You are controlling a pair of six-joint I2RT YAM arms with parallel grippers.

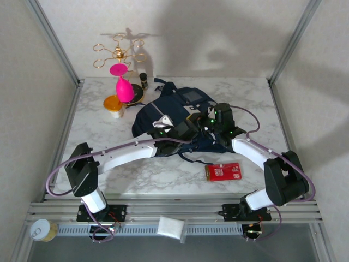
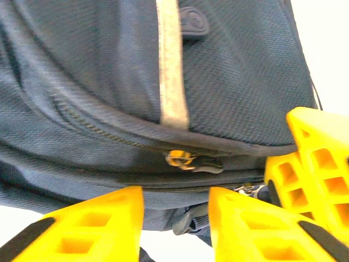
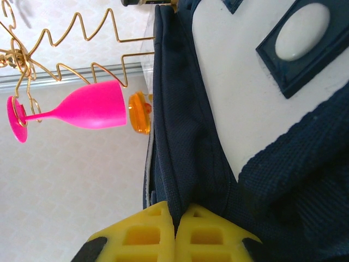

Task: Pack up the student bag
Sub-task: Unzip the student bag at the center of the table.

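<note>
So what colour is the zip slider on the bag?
Brassy gold zip slider against the navy student bag, clearest in the left wrist view.

Left arm: elbow bent outward, forearm reaching forward and inward.
Left tool: fingers parted, with a gap between them.
Right arm: elbow bent outward, forearm angled inward.
Right tool: fingers pressed together, pinching a fold of the student bag.
The two tools sit near each other.
</note>
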